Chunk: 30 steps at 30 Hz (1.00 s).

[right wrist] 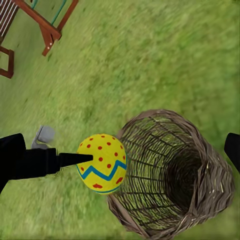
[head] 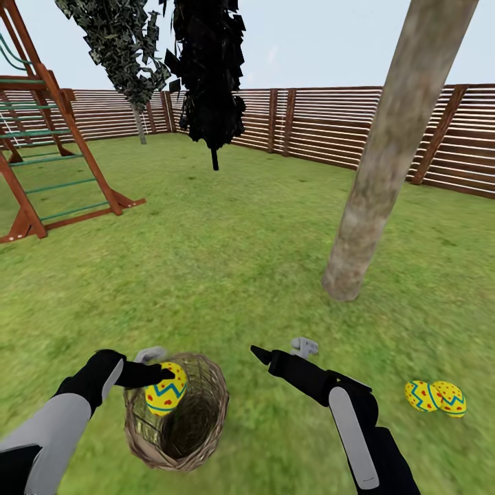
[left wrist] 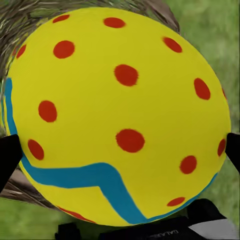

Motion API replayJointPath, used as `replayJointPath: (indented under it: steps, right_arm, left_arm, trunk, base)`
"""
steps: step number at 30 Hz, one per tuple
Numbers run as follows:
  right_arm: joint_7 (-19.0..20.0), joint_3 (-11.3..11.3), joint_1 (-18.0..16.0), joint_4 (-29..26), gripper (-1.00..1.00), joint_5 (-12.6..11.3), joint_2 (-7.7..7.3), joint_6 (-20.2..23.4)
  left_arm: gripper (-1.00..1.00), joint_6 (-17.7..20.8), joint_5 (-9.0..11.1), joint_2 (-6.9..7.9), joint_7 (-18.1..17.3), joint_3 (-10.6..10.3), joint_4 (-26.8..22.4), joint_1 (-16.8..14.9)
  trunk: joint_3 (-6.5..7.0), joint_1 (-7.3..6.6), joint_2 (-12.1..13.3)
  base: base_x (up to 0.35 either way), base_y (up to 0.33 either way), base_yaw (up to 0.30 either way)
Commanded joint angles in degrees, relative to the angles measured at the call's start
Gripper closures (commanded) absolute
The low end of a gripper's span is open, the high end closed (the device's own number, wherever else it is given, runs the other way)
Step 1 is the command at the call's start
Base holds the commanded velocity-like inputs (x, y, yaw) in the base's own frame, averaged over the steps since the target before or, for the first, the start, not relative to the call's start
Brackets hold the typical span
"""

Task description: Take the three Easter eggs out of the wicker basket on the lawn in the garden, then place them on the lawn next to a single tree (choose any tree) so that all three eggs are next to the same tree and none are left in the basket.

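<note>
My left gripper [head: 163, 378] is shut on a yellow Easter egg [head: 166, 390] with red dots and a blue zigzag, held at the far-left rim of the wicker basket [head: 206, 426]. Up close in the left wrist view the egg [left wrist: 120, 110] sits between both fingers [left wrist: 9, 155]. The right wrist view looks down on the same egg [right wrist: 102, 164] beside the basket's rim [right wrist: 150, 120]; the inside that shows is bare. Two more eggs [head: 421, 396] [head: 450, 399] lie touching on the lawn [head: 240, 261], near the pale tree trunk [head: 385, 172]. My right gripper [head: 261, 356] hangs open right of the basket.
A red-brown play tower [head: 48, 151] stands at the far left. A slatted wooden fence [head: 330, 124] rings the yard, with two dark narrow trees [head: 210, 75] before it. Open grass lies between the basket and the trunk.
</note>
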Motion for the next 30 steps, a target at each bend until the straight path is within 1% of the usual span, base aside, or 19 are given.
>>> replayJointPath:
  steps: [1,4,6,8,9,11,12,14,18,21,23,24,25,26,30]
  right_arm:
    - [0.30,-0.11,-0.03,-0.04,-1.00,0.26,-0.02,0.24]
    - [0.36,-1.21,-0.01,-0.04,-1.00,0.23,-0.01,0.27]
    - [0.38,-1.95,-0.01,-0.04,-1.00,0.23,-0.06,0.28]
    - [0.38,-2.26,-0.03,-0.04,-1.00,0.23,-0.08,0.28]
    - [0.38,-2.31,-0.03,-0.04,-1.00,0.23,-0.08,0.28]
    - [0.39,-2.36,-0.03,-0.04,-1.00,0.23,-0.09,0.28]
    - [0.39,-2.36,-0.02,-0.04,-1.00,0.23,-0.09,0.28]
    - [0.39,-2.35,-0.01,-0.04,-1.00,0.23,-0.09,0.26]
    - [0.39,-2.37,-0.03,-0.04,-1.00,0.23,-0.09,0.28]
    - [0.39,-2.37,-0.01,-0.04,-1.00,0.23,-0.09,0.27]
    - [0.39,-2.34,-0.02,-0.04,-1.00,0.23,-0.09,0.26]
    - [0.39,-2.30,-0.01,-0.04,-1.00,0.23,-0.06,0.27]
    - [0.39,-2.29,-0.01,-0.04,-1.00,0.23,-0.06,0.27]
    - [0.39,-2.30,-0.02,-0.04,-1.00,0.23,-0.08,0.28]
    - [0.39,-2.29,0.01,-0.04,-1.00,0.23,-0.09,0.28]
  left_arm:
    - [1.00,0.70,-0.64,0.45,-1.56,0.93,-0.16,-0.02]
    - [1.00,1.14,-0.63,1.80,-5.17,1.38,-0.24,-0.02]
    - [1.00,1.19,-0.63,2.35,-7.60,1.43,-0.25,-0.02]
    - [1.00,1.21,-0.60,3.50,-10.67,1.55,-0.26,-0.02]
    - [1.00,1.21,-0.61,4.16,-12.81,2.02,-0.26,-0.02]
    - [1.00,1.03,-0.63,5.62,-18.22,4.45,-0.31,-0.02]
    - [1.00,0.95,-0.63,6.21,-20.10,5.20,-0.33,-0.02]
    - [1.00,0.82,-0.63,7.54,-23.66,5.87,-0.34,-0.02]
    - [1.00,0.64,-0.63,9.27,-32.48,6.09,-0.32,-0.02]
    - [1.00,0.57,-0.63,10.30,-38.45,6.20,-0.31,-0.02]
    - [1.00,0.49,-0.67,10.69,-43.53,6.62,-0.33,-0.02]
    - [1.00,0.45,-0.70,10.81,-46.73,6.73,-0.32,0.03]
    - [1.00,0.44,-0.71,10.87,-48.12,6.78,-0.32,0.04]
    - [1.00,0.41,-0.72,11.14,-50.64,6.80,-0.31,0.05]
    - [1.00,0.29,-0.76,11.83,-58.02,6.81,-0.28,0.18]
  trunk:
    - [0.13,-0.23,0.39]
    - [0.67,-0.89,1.59]
    - [1.03,-1.33,2.40]
    - [1.39,-1.77,3.20]
    - [1.57,-1.99,3.60]
    - [1.93,-2.43,4.40]
    - [2.11,-2.65,4.80]
    - [2.47,-3.08,5.60]
    - [3.19,-3.96,7.21]
    - [3.73,-4.62,8.41]
    - [4.08,-5.06,9.21]
    - [4.26,-5.28,9.62]
    - [4.44,-5.50,10.02]
    - [4.62,-5.72,10.42]
    - [5.34,-6.60,12.02]
  base:
    - [0.000,0.000,0.000]
    - [0.000,0.000,0.000]
    - [0.000,0.000,0.000]
    - [0.000,0.000,0.000]
    - [0.000,0.000,0.000]
    - [0.000,0.000,0.000]
    - [0.000,0.000,0.000]
    - [0.000,0.000,0.000]
    - [0.000,0.000,0.000]
    - [0.000,0.000,0.000]
    - [0.000,0.000,0.000]
    - [0.000,0.000,0.000]
    - [0.000,0.000,0.000]
    - [0.000,0.000,0.000]
    - [0.000,0.000,-0.001]
